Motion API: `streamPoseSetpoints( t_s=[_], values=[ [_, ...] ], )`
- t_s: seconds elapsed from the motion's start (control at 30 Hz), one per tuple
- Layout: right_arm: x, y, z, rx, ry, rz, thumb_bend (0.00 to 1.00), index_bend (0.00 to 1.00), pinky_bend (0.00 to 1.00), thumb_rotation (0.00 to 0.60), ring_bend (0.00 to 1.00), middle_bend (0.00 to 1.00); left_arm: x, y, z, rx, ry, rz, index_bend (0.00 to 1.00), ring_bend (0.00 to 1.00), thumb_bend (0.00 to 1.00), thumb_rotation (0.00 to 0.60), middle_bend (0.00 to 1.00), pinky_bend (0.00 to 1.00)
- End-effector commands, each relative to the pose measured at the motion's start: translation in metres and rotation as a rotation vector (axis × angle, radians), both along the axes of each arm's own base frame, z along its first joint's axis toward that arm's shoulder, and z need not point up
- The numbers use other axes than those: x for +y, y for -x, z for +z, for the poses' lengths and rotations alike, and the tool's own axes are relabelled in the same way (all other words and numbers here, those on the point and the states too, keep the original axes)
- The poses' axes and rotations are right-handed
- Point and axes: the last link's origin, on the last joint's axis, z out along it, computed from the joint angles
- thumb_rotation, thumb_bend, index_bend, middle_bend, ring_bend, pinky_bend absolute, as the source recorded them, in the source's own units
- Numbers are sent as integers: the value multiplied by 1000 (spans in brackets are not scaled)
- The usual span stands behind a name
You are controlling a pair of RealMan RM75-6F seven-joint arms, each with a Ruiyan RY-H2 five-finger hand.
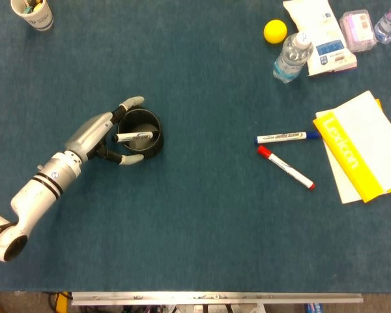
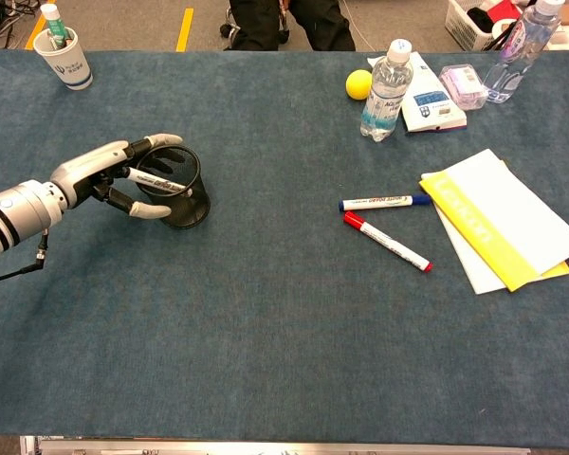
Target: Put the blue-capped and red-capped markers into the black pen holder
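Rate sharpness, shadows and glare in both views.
Head view: sharp; the marker print in the black holder stays legible, shadows under the left hand are soft. Chest view: equally crisp, mesh of the holder visible, mild sheen on the water bottle, no glare on the blue table.

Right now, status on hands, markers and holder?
Left hand wrapped around black pen holder, grip unconfirmed; right hand out of view. Blue-capped marker and red-capped marker lie on table. Black-capped marker lies across holder's rim.
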Motion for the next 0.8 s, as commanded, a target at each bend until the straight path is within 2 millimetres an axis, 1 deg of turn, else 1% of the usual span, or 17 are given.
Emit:
streamPoseSetpoints(
  t_s=[0.03, 0.37, 0.6, 0.7, 0.8],
  values=[
    [1, 1, 1, 1, 2, -3, 129, 309, 123, 600, 177, 279, 1, 0, -2, -14, 3, 15, 66, 169, 168, 539, 167, 219],
    [2, 2, 2, 0, 4, -5, 129, 309, 123, 600, 177, 279, -2, -1, -10, -62, 12, 59, 125, 183, 168, 539, 212, 224],
    [3, 2, 3, 0, 7, -7, 129, 309, 123, 600, 177, 280, -3, -2, -17, -115, 7, 106, 199, 271, 168, 540, 288, 224],
    [4, 2, 4, 2, 3, -8, 130, 309, 123, 600, 177, 280, -3, -2, -18, -131, -1, 118, 227, 293, 168, 536, 323, 224],
    [3, 1, 3, 5, -6, -4, 129, 309, 123, 600, 177, 280, -3, -3, -16, -133, -10, 113, 235, 303, 168, 539, 349, 224]
  ],
)
